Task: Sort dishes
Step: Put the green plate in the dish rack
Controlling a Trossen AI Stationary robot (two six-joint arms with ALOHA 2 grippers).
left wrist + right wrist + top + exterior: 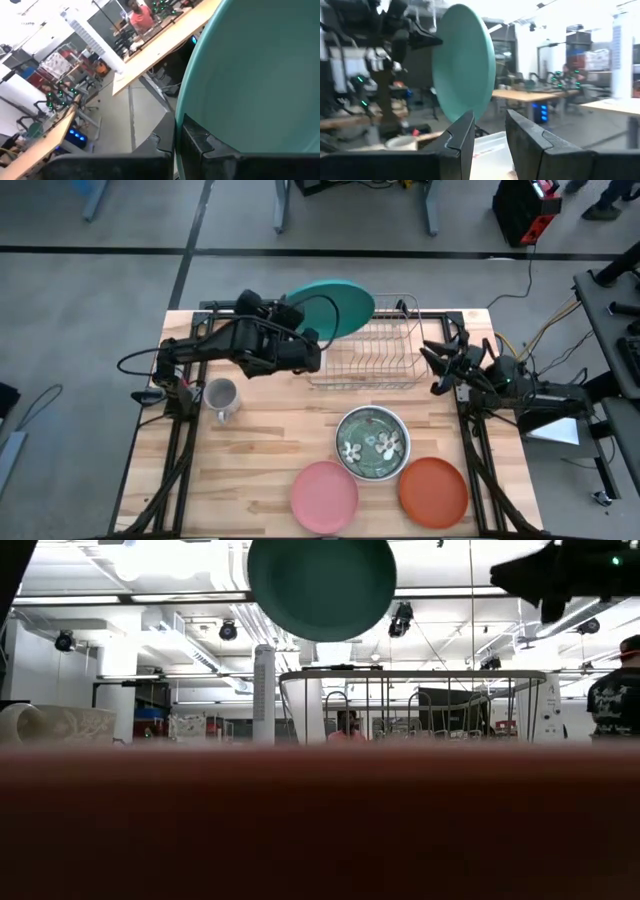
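left tool [305,330]: pinching teal plate [333,308] by its rim, held above wire rack [370,352] at desk's far edge
right tool [437,370]: spread, near right edge beside rack

- A wire dish rack [368,350] stands at the far edge of the wooden table [260,450], right of centre
- A small grey mug [221,398] stands near the left edge
- A person in pink [141,15] sits at a far desk
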